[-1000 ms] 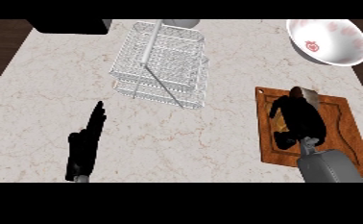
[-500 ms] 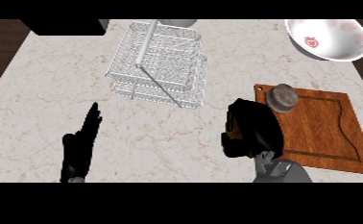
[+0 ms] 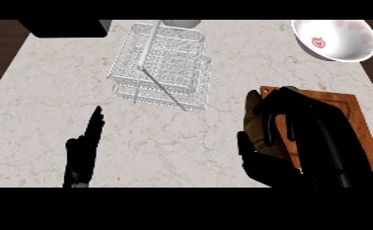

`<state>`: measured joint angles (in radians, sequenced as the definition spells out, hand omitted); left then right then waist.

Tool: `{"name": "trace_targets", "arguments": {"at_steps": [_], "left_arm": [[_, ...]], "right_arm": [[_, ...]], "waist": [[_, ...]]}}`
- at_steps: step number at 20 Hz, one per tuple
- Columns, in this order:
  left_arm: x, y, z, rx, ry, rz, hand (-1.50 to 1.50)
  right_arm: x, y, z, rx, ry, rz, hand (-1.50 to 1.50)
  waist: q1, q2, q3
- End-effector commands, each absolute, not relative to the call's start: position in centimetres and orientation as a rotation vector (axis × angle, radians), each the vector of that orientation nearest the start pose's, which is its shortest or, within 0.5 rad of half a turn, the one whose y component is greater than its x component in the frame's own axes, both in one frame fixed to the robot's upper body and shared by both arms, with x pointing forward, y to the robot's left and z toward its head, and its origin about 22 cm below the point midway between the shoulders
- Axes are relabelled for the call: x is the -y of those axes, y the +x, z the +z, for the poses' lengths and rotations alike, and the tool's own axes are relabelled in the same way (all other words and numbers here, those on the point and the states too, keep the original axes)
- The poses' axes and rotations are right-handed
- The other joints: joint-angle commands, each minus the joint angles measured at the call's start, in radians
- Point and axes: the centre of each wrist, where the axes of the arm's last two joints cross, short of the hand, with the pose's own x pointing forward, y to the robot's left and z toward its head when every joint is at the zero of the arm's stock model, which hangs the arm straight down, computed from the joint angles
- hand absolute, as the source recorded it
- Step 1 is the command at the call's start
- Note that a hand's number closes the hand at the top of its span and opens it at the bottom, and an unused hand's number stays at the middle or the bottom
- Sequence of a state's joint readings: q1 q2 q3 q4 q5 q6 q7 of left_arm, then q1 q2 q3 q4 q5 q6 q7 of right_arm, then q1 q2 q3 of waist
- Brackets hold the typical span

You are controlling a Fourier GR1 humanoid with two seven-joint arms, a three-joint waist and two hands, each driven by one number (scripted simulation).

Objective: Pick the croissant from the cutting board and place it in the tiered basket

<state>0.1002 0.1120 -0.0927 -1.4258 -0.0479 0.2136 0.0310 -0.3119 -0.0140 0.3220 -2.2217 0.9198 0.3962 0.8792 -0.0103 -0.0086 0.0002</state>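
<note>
Tiered basket point(image 3: 164, 66) — white bowl point(image 3: 334, 39) beyond

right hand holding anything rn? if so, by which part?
Yes, the croissant. The right hand is curled at the left edge of the cutting board, and the brown croissant shows, held between its thumb and fingers. The left hand rests open, holding nothing.

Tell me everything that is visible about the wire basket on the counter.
The tiered basket is made of thin, pale metal-looking wire mesh, with rectangular tiers stacked one over the other and slightly offset. A slim light rod runs up from it, and another crosses it diagonally. It stands upright on the marble-patterned counter, toward the far middle, left of the cutting board. Nothing shows inside it, and neither hand touches it.
</note>
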Motion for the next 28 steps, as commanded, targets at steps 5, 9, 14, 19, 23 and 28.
{"name": "trace_targets", "arguments": {"at_steps": [5,9,14,19,23,28], "left_arm": [[-24.6,21.6,-5.9,1.309,0.259,-0.034,0.0],[-24.0,23.0,-6.0,1.295,0.233,-0.009,0.0],[-24.5,20.8,-5.4,1.304,0.244,-0.04,0.0],[-24.9,21.2,-5.9,1.304,0.249,-0.036,0.0],[-24.5,21.8,-5.5,1.304,0.246,-0.029,0.0],[-25.1,22.1,-5.0,1.316,0.247,-0.028,0.0]], "right_arm": [[11.2,19.0,27.4,1.628,-0.952,0.656,1.5],[11.4,22.1,27.8,1.616,-0.917,0.637,1.5],[8.8,24.3,30.7,1.583,-0.931,0.625,1.5],[8.5,28.3,31.4,1.584,-0.906,0.613,1.5],[6.8,31.8,29.8,1.546,-0.9,0.652,1.5],[5.5,35.4,28.4,1.545,-0.889,0.75,1.5]], "waist": [[0.016,0.006,-0.002],[0.012,0.009,-0.001],[0.023,0.007,-0.002],[0.019,0.009,-0.001],[0.024,0.011,-0.001],[0.027,0.012,-0.001]]}}
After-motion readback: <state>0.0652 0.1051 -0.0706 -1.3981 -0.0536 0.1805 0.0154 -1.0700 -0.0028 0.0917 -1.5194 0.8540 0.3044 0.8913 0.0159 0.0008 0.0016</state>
